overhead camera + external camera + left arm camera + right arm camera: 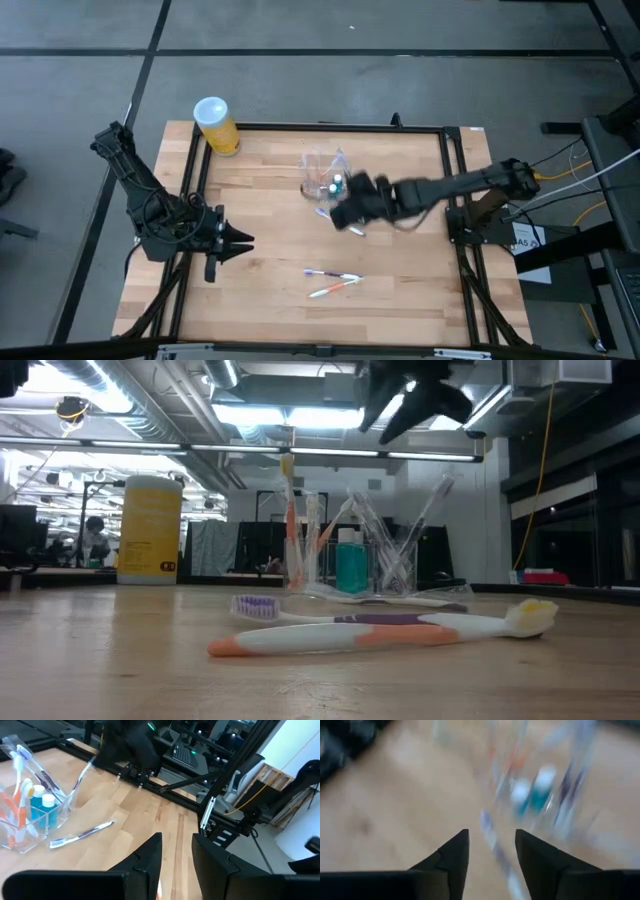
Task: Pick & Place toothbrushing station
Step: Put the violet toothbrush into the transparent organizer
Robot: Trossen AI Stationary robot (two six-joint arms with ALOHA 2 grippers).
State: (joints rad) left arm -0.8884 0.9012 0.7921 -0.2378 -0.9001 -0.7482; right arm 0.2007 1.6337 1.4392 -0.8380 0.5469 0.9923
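The toothbrushing station (325,172) is a clear plastic holder standing on its base on the wooden table, midway across it, toward the far edge. It holds several toothbrushes and two teal bottles (350,565), as the left wrist view (30,815) also shows. My right gripper (345,222) hangs open above the table just near of the station, nothing between its fingers (492,845); the station (540,785) is blurred beyond them. A loose toothbrush (82,834) lies flat beside the station. My left gripper (245,240) waits open at the table's left, holding nothing (177,850).
A yellow cylinder with a white lid (217,125) stands at the far left corner. Two toothbrushes (335,282) lie flat near the front edge, large in the low view (380,632). A black frame (455,190) runs along the table's edges.
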